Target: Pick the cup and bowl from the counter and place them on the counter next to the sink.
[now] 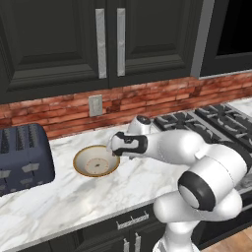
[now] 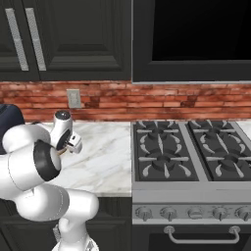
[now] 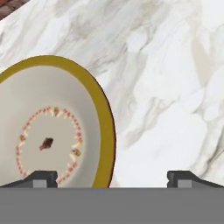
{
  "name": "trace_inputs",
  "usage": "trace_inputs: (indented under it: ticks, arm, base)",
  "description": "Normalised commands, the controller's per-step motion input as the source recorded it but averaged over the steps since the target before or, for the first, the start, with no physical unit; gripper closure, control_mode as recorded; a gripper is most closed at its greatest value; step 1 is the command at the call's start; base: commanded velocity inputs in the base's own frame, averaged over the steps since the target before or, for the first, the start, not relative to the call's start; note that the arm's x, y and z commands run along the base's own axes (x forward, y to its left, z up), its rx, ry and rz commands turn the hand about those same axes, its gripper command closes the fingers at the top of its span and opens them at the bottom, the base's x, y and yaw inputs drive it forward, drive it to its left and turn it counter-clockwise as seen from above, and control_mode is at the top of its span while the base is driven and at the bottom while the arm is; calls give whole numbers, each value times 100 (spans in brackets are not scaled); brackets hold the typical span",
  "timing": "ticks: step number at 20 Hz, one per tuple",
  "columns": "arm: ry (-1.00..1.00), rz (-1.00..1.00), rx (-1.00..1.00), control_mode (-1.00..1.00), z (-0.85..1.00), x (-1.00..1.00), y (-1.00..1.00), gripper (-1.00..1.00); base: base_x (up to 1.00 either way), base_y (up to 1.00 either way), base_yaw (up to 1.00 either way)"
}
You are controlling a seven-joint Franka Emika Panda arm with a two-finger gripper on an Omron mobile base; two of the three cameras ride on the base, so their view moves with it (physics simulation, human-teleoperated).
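- My hand [image 3: 112, 177], a white two-finger piece with small dark tips, has its fingers spread wide apart with nothing between them; in the hand view one tip [image 3: 41, 177] sits at the lower left and the other at the lower right.
- In the hand view the left tip lies over the inside of the wide shallow round bowl [image 3: 48, 127], tan with a mustard-coloured rim and a ring of brownish-red speckles around a dark spot; the right tip lies over bare marble, so the bowl's rim runs between them.
- From the left base view I see the hand [image 1: 114, 145] at the centre of the frame, hovering at the right edge of the bowl [image 1: 95, 161]; I cannot tell whether it touches the rim.
- The bowl stands upright on the white grey-veined marble tabletop [image 1: 74, 197], left of centre in the left base view.
- A dark blue toaster [image 1: 22, 157] stands on the same tabletop at the left edge of that view, apart from the bowl.
- A black gas stove [image 2: 188, 149] with grey grates joins the tabletop at the right half of the right base view.
- Behind runs a red brick wall [image 2: 147, 100] with a pale wall socket [image 1: 95, 105], and dark cabinets [image 1: 54, 39] fill the upper part.
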Motion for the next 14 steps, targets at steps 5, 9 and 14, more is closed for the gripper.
trace_inputs:
  ticks: [5, 9, 14]
  arm:
    - [1, 0, 0, -100, -6, 16, 0, -100]
    - [2, 0, 0, -100, -11, 18, 0, -100]
    - [0, 0, 0, -100, -7, 19, 0, -100]
  base:
    - [0, 0, 0]
    - [0, 0, 0]
    - [0, 0, 0]
